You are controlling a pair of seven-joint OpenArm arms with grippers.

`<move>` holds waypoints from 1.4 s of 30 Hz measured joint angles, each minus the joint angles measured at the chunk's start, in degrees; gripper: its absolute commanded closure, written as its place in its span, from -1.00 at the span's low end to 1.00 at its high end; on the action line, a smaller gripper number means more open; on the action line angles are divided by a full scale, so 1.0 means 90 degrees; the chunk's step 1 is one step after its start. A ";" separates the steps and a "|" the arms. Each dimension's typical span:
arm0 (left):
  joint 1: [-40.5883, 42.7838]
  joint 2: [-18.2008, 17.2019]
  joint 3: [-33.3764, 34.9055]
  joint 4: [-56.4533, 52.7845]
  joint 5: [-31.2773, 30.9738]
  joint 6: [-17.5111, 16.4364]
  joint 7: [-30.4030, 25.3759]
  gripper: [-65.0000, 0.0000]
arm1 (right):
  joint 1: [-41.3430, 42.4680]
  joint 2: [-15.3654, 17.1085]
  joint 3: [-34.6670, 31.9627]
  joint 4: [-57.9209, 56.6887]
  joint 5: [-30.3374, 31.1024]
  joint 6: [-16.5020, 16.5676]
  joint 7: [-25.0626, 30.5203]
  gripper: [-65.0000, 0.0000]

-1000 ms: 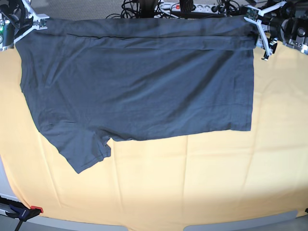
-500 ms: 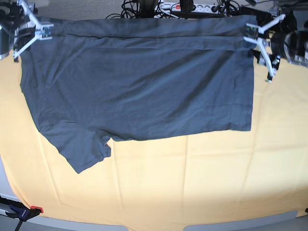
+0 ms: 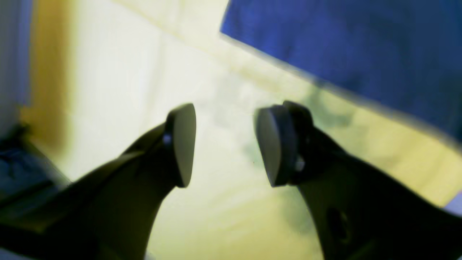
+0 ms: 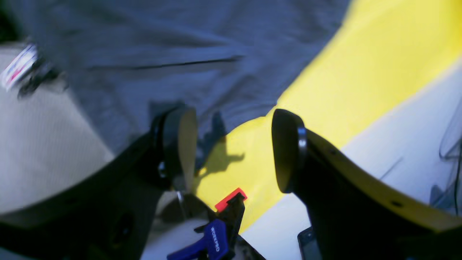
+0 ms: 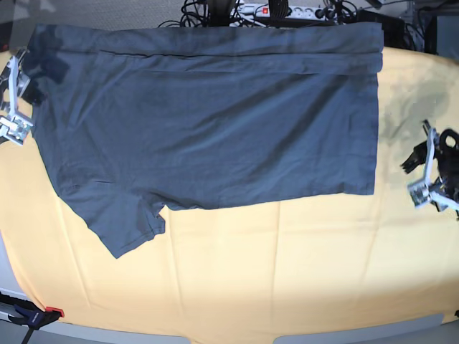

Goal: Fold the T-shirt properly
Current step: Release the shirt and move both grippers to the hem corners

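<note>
The dark grey T-shirt [image 5: 208, 122] lies flat on the yellow cloth [image 5: 287, 272], its far edge doubled over in a narrow band and one sleeve [image 5: 122, 222] pointing to the near left. My left gripper [image 5: 423, 165] hovers off the shirt's right edge, open and empty. In the left wrist view its pads [image 3: 182, 144] stand apart over bare cloth, with the T-shirt [image 3: 343, 47] at the upper right. My right gripper [image 5: 14, 100] is at the shirt's left edge, open. In the right wrist view the right gripper [image 4: 234, 148] holds nothing, and the T-shirt [image 4: 162, 54] lies beyond it.
A blue clamp with a red tip [image 5: 32, 314] grips the table's near-left corner; the same clamp [image 4: 216, 231] shows below my right fingers. Cables and a power strip [image 5: 272, 11] run along the back edge. Grey table edge [image 4: 397, 137] borders the cloth.
Both grippers have left the shirt's far corners and come toward the front along its sides. The left gripper's jaws narrowed a little. The shirt stays flat with its far edge folded.
</note>
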 measured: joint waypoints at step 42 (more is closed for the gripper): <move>-0.0699 0.4369 -0.2110 -0.7749 -0.4762 -0.1358 0.2567 0.38 | 0.0041 -0.1025 0.0272 -0.0017 -0.0299 -0.0138 0.0374 -0.09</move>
